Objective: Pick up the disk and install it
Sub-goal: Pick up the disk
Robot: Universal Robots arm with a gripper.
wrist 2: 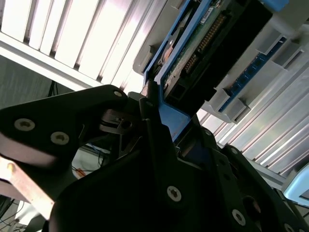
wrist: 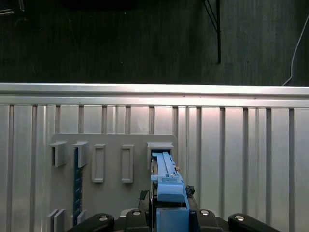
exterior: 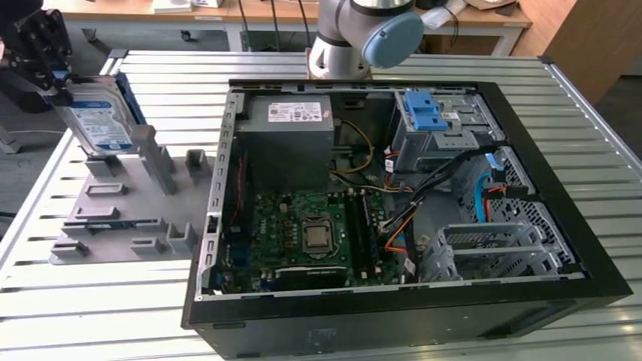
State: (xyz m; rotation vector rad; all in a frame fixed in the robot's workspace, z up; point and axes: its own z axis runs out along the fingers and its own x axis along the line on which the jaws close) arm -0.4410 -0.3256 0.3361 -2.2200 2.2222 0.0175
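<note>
Over the grey fixture plate (exterior: 120,218), at the exterior view's left side of the desk (exterior: 90,301), the claw (exterior: 59,75) is clamped on the upper edge of the disk (exterior: 101,124), pinching its blue rail (wrist: 166,186). The disk stands on edge with its lower end among the fixture's posts; whether it touches them cannot be told. For a clean lift, hold the disk vertical and draw straight up so the rails do not bind on the posts. The arm (exterior: 377,34) reaches from behind the open computer case (exterior: 401,304) toward the desk's edge, claw pointing down.
</note>
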